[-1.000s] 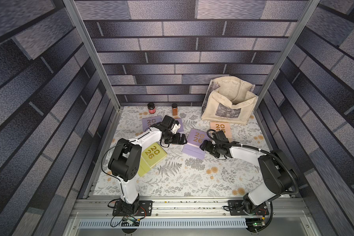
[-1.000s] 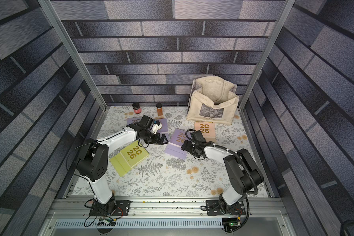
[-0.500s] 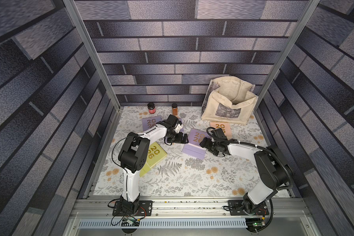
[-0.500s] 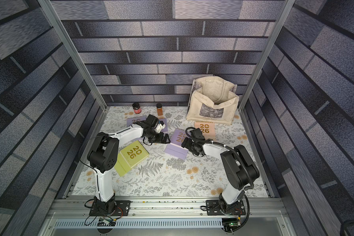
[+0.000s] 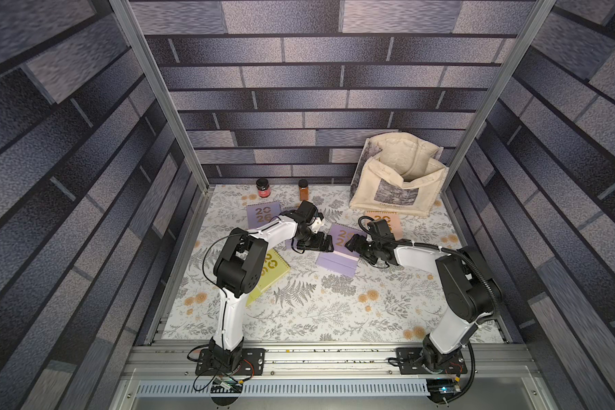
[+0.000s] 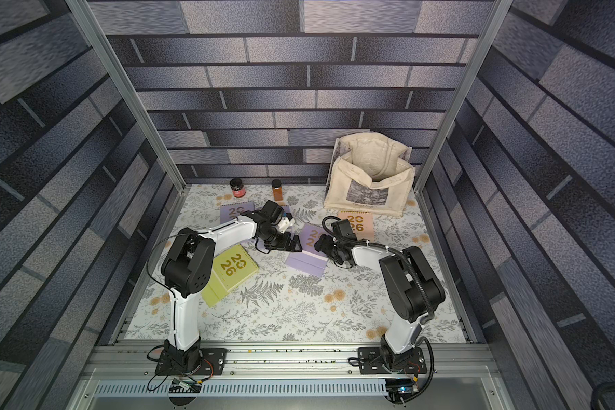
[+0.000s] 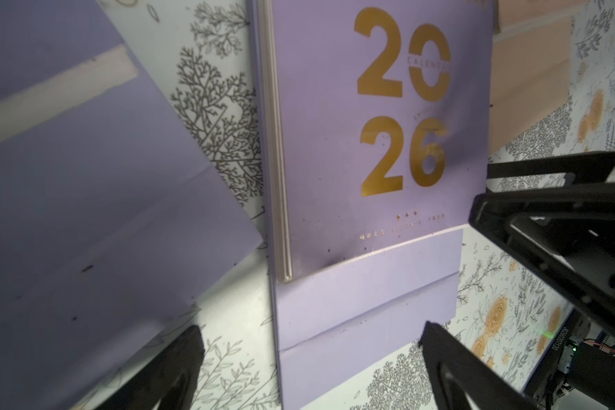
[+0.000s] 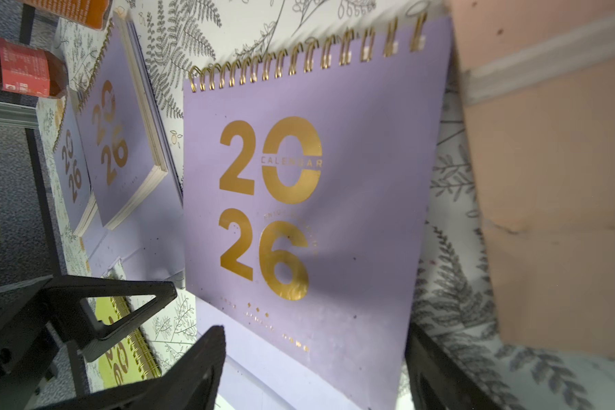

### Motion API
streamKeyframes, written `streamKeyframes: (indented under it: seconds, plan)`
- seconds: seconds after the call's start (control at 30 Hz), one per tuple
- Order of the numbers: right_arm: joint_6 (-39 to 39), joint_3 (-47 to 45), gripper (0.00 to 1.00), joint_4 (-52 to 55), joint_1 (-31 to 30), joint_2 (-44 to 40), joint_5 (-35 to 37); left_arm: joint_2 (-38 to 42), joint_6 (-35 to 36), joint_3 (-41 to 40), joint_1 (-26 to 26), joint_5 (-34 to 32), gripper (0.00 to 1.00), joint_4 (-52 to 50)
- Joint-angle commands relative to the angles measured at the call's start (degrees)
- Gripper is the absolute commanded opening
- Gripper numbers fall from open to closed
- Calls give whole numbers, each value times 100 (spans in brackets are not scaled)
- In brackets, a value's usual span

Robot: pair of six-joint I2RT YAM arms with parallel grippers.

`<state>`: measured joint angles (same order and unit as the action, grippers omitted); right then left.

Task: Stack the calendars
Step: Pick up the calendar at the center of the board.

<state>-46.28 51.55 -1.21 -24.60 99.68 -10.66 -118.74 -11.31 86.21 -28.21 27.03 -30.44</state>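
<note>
A lavender calendar [image 5: 338, 248] [image 6: 308, 250] lies flat mid-table with its base flap folded out toward the front. My left gripper [image 5: 319, 245] [image 7: 309, 330] is open at its left edge, fingers either side of the flap. On the opposite edge my right gripper [image 5: 350, 245] [image 8: 313, 332] is open, straddling a lower corner of the cover [image 8: 316, 198]. Two more lavender calendars [image 8: 121, 152] [image 8: 70, 170] overlap at the back left. A peach calendar [image 5: 387, 222] lies in front of the bag. The yellow-green calendar [image 6: 233, 271] lies by the left arm.
A cream tote bag [image 5: 398, 177] stands open at the back right. Two small jars [image 5: 263, 188] [image 5: 303, 190] stand against the back wall. The floral table cover [image 5: 334, 312] stretches to the front rail. Dark brick-pattern walls close in both sides.
Both grippers have closed in on the middle lavender calendar from either side. The left arm swung inward, and the right gripper's fingers have narrowed a little.
</note>
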Motion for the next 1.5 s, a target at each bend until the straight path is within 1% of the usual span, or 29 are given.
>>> streamKeyframes:
  seconds: [0.0, 0.2, 0.47, 0.6, 0.7, 0.9, 1.0, 1.1, 1.17, 1.3, 1.47]
  plan:
    - [-65, -38, 80, -131, 31, 252, -292, -147, 121, 137, -43, 217, 98, -231]
    - [-24, -44, 76, -447, 28, 236, -476, -223, 94, 79, -71, 544, 97, -95]
    - [107, -187, 56, -731, 33, 119, -699, -190, 68, -31, -12, 1344, 92, 176]
    - [190, -288, 50, -711, 29, 28, -683, -30, 50, -254, 90, 1753, 90, 364]
    - [207, -364, 48, -729, 38, -22, -656, 114, 67, -436, 164, 2020, 89, 464]
    - [299, -461, 46, -804, 41, -79, -766, 531, 195, -805, 193, 2288, 84, 616]
    - [420, -472, 48, -741, 38, -165, -813, 770, 156, -1020, 217, 2266, 84, 763]
    - [552, -453, 49, -630, 43, -244, -893, 1055, 33, -1370, 278, 2179, 83, 1146]
    - [593, -453, 53, -620, 39, -249, -1023, 1221, -71, -1587, 315, 2042, 83, 1426]
    - [572, -465, 59, -702, 40, -185, -1239, 1265, -165, -1682, 281, 1984, 83, 1584]
    - [535, -474, 60, -766, 36, -85, -1394, 1275, -371, -1827, 202, 1948, 80, 1926]
